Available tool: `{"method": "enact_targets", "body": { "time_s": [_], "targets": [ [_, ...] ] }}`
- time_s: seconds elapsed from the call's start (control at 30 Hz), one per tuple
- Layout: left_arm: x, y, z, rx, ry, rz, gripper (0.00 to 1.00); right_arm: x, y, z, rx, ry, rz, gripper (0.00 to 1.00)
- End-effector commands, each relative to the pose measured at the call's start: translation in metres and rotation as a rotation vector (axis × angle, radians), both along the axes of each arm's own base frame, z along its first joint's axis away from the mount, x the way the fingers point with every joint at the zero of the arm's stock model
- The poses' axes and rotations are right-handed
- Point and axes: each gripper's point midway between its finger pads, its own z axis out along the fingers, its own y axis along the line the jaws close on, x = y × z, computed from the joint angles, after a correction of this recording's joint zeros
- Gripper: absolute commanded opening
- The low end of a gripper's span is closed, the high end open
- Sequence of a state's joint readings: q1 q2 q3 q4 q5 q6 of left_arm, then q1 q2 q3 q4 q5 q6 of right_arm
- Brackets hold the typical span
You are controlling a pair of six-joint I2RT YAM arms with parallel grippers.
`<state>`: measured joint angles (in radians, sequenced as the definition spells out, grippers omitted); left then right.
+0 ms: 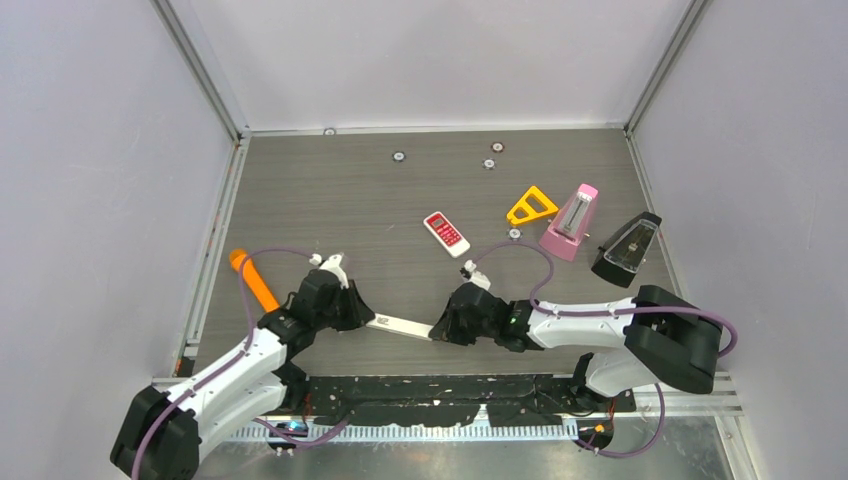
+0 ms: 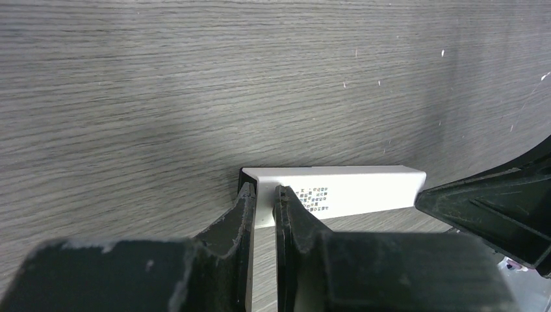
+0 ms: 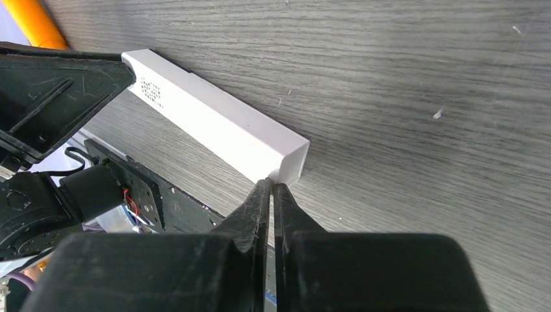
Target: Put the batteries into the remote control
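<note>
A long white remote (image 1: 400, 325) lies on the grey table between my two grippers. My left gripper (image 1: 362, 318) is shut on its left end; in the left wrist view the fingers (image 2: 263, 192) clamp the white end of the remote (image 2: 351, 190) beside its small printed label. My right gripper (image 1: 438, 330) is at the remote's right end. In the right wrist view its fingers (image 3: 271, 184) are pressed nearly together, pinching a thin white corner of the remote (image 3: 221, 120). No batteries show in any view.
An orange cone-ended stick (image 1: 255, 281) lies left of my left arm. A small red and white remote (image 1: 446, 233), a yellow triangle (image 1: 531, 206), a pink metronome (image 1: 570, 222) and a black metronome (image 1: 627, 250) stand further back on the right.
</note>
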<state>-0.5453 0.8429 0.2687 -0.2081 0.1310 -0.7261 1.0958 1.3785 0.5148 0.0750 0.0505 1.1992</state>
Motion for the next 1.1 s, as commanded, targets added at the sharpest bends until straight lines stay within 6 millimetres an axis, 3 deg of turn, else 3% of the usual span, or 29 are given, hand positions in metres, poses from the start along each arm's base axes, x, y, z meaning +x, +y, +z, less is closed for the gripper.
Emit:
{"method": "enact_targets", "body": {
  "time_s": [0.0, 0.07, 0.13, 0.2, 0.37, 0.53, 0.73, 0.9, 1.07],
  "targets": [
    [-0.032, -0.010, -0.014, -0.044, 0.128, -0.077, 0.00, 0.008, 0.006, -0.001, 0.020, -0.024, -0.033, 0.05],
    [-0.025, -0.003, -0.008, 0.000, 0.104, -0.051, 0.00, 0.011, 0.005, 0.006, 0.013, -0.049, -0.029, 0.06],
    [-0.016, 0.005, 0.001, 0.051, 0.072, -0.021, 0.10, 0.014, 0.002, 0.015, 0.013, -0.088, -0.027, 0.11],
    [-0.006, 0.012, 0.015, 0.097, 0.030, 0.004, 0.16, 0.018, 0.000, 0.029, 0.013, -0.134, -0.016, 0.22],
    [0.018, 0.026, 0.057, 0.188, -0.080, 0.045, 0.45, 0.025, -0.007, 0.073, 0.009, -0.266, 0.028, 0.40],
    [0.030, 0.032, 0.092, 0.227, -0.151, 0.055, 0.59, 0.027, -0.007, 0.108, -0.009, -0.456, 0.188, 0.65],
    [0.023, 0.041, 0.119, 0.200, -0.221, 0.076, 0.66, 0.022, 0.010, 0.094, -0.136, -0.614, 0.526, 0.76],
    [0.011, 0.061, 0.144, 0.178, -0.300, 0.152, 0.73, 0.025, 0.019, 0.055, -0.297, -0.673, 0.761, 0.79],
    [0.001, 0.071, 0.161, 0.136, -0.362, 0.186, 0.77, 0.021, 0.028, 0.031, -0.388, -0.679, 0.949, 0.79]
  ]
}}
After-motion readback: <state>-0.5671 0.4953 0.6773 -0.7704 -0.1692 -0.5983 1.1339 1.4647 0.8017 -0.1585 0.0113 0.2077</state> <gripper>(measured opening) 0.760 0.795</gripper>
